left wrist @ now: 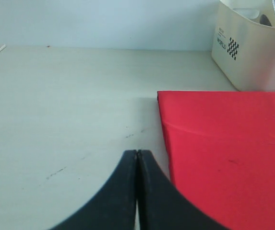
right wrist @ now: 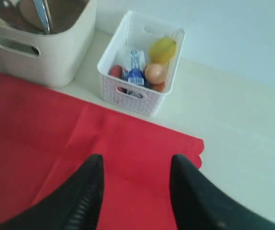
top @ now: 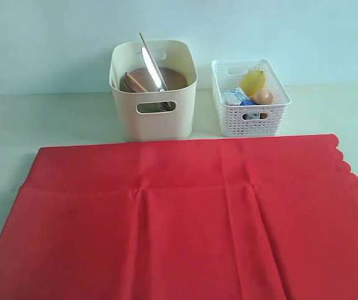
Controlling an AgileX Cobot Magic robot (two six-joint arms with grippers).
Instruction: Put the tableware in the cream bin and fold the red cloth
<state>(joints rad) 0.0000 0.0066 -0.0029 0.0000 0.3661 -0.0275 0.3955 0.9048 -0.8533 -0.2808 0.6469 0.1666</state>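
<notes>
Got the red cloth [top: 185, 219] spread flat over the near part of the table [top: 41, 119]. Scalloped edge on the right side in the exterior view, a few faint crease lines running through the fabric.

As for the left pincer [left wrist: 137, 158]: clamped right together, tips touching, nothing pinched. Hanging over bare table just off the cloth's left edge, well short of its far left corner. Beside the fabric, not over it.

Then the right pincer [right wrist: 137, 162]: fingers set apart with a fair gap, nothing between them. Moving, high above the table. It's not actually touching the fabric.

Just past the cloth's far edge, about midway along: the cream bin [top: 154, 119], upright, very nearly touching that edge. Inside, a brown plate [top: 169, 78] standing tilted and a silver knife [top: 152, 65] leaning across it and poking above the rim. Also a brown wooden handle [top: 135, 82], could be spoon or chopsticks, can't say which. Rest of the contents hidden by the wall.

Also past the far edge, more toward the scalloped side: a white lattice basket [top: 235, 122] holding a lemon [top: 252, 81], an egg [top: 263, 95] and a small blue-and-white carton [top: 235, 97].
</notes>
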